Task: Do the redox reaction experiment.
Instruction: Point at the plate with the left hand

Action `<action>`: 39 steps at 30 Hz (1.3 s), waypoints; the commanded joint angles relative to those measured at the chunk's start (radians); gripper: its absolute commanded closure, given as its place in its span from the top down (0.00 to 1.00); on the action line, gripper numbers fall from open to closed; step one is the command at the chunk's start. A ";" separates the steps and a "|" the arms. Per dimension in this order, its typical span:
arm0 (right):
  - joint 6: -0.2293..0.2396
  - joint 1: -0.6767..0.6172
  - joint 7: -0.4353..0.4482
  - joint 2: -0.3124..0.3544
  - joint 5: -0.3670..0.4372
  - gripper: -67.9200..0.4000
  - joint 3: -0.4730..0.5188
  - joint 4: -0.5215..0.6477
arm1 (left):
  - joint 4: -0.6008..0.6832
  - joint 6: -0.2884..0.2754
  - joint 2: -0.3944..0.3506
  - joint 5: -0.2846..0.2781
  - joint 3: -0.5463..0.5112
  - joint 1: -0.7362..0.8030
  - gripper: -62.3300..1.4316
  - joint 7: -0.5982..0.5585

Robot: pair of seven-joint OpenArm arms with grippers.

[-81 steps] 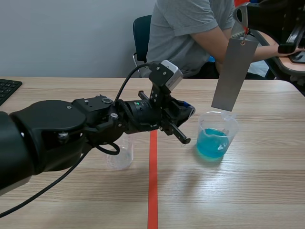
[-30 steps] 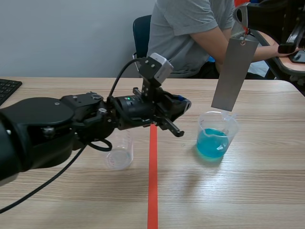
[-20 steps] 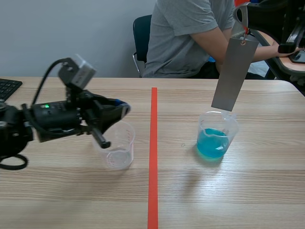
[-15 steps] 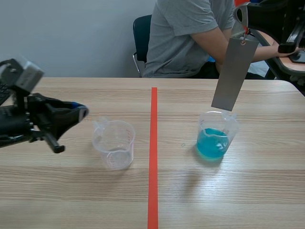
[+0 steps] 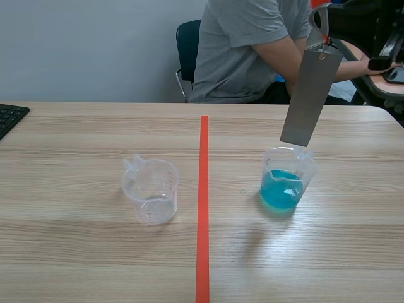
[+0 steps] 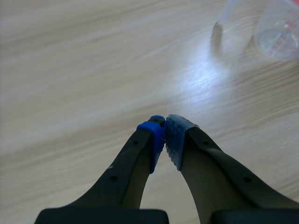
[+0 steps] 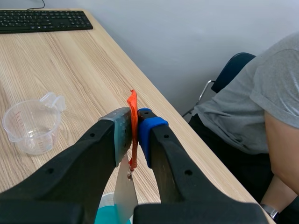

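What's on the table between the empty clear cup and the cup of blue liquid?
Nothing but the orange-red tape line on bare table, as the scene view shows.

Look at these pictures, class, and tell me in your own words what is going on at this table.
The right gripper is shut on an orange-red strip, from which a grey metal plate hangs over the beaker of blue liquid. The plate's lower edge is near the rim, above the liquid and not dipped in it. The left gripper is shut on nothing, over the bare table beside the empty clear cup. A person sits across the table.
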 commanded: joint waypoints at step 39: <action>-0.005 0.000 -0.005 -0.087 -0.144 0.03 0.003 0.004 | 0.003 0.002 0.279 0.050 -0.070 0.142 0.09 0.024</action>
